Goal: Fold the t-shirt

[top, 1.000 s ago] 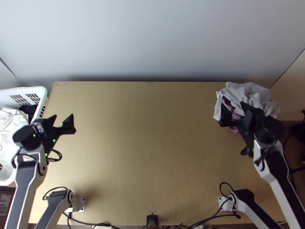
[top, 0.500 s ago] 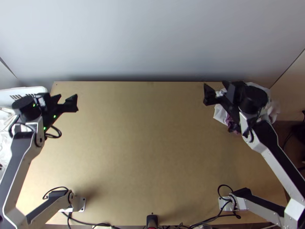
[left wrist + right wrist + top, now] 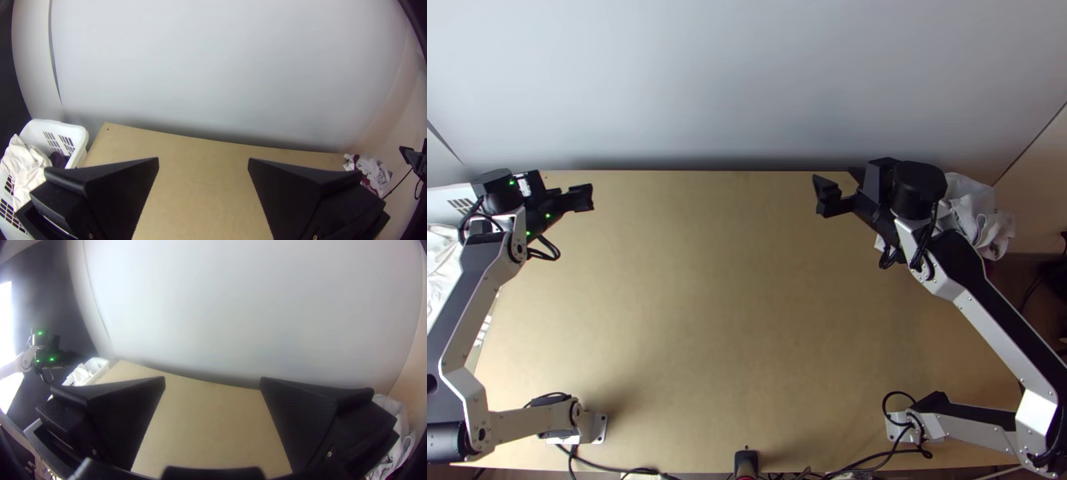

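Fingers of the left gripper [image 3: 203,161] and right gripper [image 3: 212,381] stand spread and empty near the desk's [image 3: 731,264] far side, presumably for approach room; the t-shirt, unidentifiable, may lie among bunched garments [image 3: 24,166] in the laundry basket [image 3: 40,129] or the crumpled heap [image 3: 981,212].

1. Over at the table's [image 3: 707,320] far right corner, there's pale grey-white cloth [image 3: 976,210], bunched into a loose, crumpled heap, all soft ridges and creases!
2. And look, maroon cloth [image 3: 365,181] peeks out, tangled in with the pale folds and just as rumpled.
3. Across to the left side, creamy white cloth [image 3: 27,162] lies heaped and wrinkled in the white basket [image 3: 79,133], draping up against its wall.
4. Tucked right beside it in there, a bit of dark cloth [image 3: 58,160]!
5. Which one is the t-shirt? Can't tell from these bunches.
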Controlling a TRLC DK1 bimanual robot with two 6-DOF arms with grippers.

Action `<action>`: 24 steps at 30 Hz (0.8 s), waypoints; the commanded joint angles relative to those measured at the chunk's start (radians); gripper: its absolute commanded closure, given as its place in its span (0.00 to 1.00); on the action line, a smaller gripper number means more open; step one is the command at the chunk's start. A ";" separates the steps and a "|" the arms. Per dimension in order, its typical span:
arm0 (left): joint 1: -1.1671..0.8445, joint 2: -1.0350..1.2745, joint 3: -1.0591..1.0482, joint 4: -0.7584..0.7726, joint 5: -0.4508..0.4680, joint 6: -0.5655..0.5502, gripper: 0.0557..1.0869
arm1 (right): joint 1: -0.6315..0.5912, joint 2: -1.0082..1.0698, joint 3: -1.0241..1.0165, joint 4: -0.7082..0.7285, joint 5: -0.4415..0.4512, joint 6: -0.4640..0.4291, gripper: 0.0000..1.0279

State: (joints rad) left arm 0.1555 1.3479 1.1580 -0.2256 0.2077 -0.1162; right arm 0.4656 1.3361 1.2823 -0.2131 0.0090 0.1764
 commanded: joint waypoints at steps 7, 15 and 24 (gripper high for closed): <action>0.237 0.086 0.026 -0.109 -0.014 0.047 0.05 | 0.159 -0.026 0.012 -0.085 -0.038 0.038 0.04; 0.443 0.165 0.049 -0.109 -0.014 0.108 0.05 | 0.291 -0.046 0.018 -0.085 -0.040 0.043 0.04; 0.607 0.327 0.151 -0.100 -0.014 0.119 0.05 | 0.360 -0.037 0.038 -0.098 -0.044 0.074 0.04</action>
State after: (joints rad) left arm 0.6415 1.5635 1.2407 -0.3275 0.1936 -0.0090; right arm 0.7692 1.2949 1.3102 -0.2993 -0.0341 0.2230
